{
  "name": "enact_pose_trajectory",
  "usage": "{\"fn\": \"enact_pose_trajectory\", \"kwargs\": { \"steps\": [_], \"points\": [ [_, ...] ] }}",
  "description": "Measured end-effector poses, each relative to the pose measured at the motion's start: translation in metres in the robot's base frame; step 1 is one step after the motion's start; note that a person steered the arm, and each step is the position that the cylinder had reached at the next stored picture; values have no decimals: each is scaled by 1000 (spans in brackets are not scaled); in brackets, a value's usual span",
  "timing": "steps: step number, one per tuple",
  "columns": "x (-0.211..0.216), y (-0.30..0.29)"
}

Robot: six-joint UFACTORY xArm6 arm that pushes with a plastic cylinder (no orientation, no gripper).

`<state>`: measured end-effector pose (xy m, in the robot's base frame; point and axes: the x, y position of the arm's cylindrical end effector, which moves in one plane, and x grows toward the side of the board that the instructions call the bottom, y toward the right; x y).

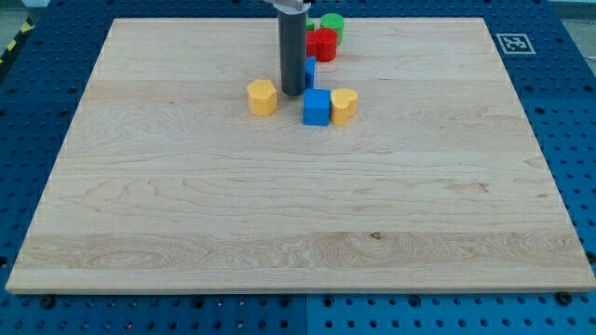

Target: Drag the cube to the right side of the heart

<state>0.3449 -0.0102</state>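
A blue cube [317, 107] sits on the wooden board [298, 205] near the view's top centre. A yellow heart [344, 106] touches its right side. My tip [292, 93] is the lower end of the dark rod and rests just above and left of the blue cube, with a small gap. A yellow hexagonal block [263, 97] lies left of the tip. A second blue block [308, 72] is partly hidden behind the rod.
A red block [323, 45] and a green block [331, 24] stand at the view's top behind the rod. A fiducial tag [511, 43] marks the board's top right corner. Blue perforated table surrounds the board.
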Motion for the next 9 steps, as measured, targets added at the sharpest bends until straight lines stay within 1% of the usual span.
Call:
{"fn": "enact_pose_trajectory", "kwargs": {
  "steps": [1,2,4,6,7,9],
  "points": [
    [-11,4],
    [-8,8],
    [40,0],
    [90,25],
    [102,43],
    [103,118]
  ]
}}
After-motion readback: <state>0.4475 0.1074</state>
